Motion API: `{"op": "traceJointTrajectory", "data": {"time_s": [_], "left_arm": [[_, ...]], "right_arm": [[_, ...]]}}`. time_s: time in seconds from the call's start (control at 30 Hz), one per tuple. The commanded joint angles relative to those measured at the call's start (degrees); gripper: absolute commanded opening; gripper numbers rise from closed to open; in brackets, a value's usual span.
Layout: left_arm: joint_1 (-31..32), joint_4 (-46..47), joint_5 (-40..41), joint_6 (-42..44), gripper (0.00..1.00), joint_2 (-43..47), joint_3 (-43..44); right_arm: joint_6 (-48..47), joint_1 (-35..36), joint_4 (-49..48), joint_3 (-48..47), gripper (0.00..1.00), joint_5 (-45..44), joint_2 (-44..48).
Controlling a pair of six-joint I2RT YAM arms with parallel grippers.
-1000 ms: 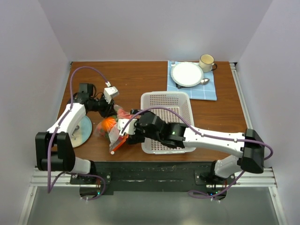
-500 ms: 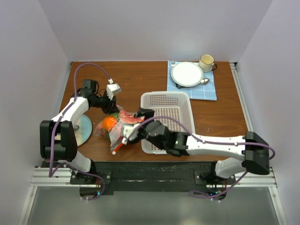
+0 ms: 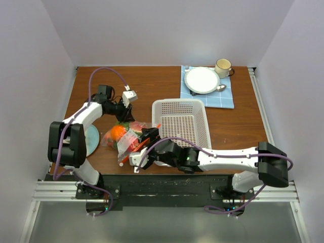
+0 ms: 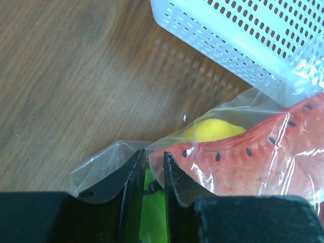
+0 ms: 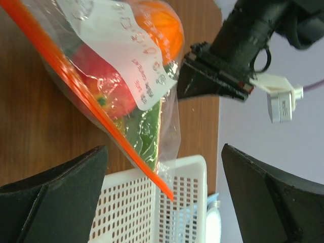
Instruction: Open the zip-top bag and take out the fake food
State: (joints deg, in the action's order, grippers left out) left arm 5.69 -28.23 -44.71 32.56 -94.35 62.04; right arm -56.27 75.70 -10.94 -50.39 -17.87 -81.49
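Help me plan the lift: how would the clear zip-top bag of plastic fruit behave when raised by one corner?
Probably floppy: the clear crinkly zip-top bag folds where the left claw is at its edge. Likely to sag, since the red watermelon slice and orange fruit sit loose inside. Glossy film may slip.

The only print in view is on the white panel (image 5: 119, 50) of the zip-top bag (image 5: 169, 136), seen from the right wrist camera. It carries a few slanting lines of small grey lettering and what may be two round symbols near its lower end. All of it is too small and blurred to make out a single word or number.
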Motion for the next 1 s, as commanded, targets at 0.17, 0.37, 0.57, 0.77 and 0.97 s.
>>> {"op": "traceJointTrajectory", "data": {"time_s": [0.17, 0.37, 0.57, 0.77, 0.97], "left_arm": [[0.81, 0.8, -0.03, 2.25, 0.26, -2.33, 2.91], [0.81, 1.77, -0.2, 3.21, 0.26, -3.91, 3.0], [0.81, 1.6, -1.61, 3.13, 0.26, -4.62, 2.82], [0.9, 0.9, -2.4, 3.65, 0.26, -2.25, 1.33], [0.9, -1.04, -2.84, 4.97, 0.26, -0.75, 0.8]], "right_arm": [[6.43, 4.19, 4.52, -8.22, 0.99, 10.13, -5.25], [8.37, 5.51, 6.81, -9.98, 0.99, 11.8, -8.06], [7.93, 4.98, 4.18, -12.45, 0.71, 9.26, -13.5], [8.55, 3.49, -3.82, -14.56, 0.52, 8.11, -18.52], [9.25, 1.73, -8.83, -15.44, 0.33, 6.97, -20.55]]}}
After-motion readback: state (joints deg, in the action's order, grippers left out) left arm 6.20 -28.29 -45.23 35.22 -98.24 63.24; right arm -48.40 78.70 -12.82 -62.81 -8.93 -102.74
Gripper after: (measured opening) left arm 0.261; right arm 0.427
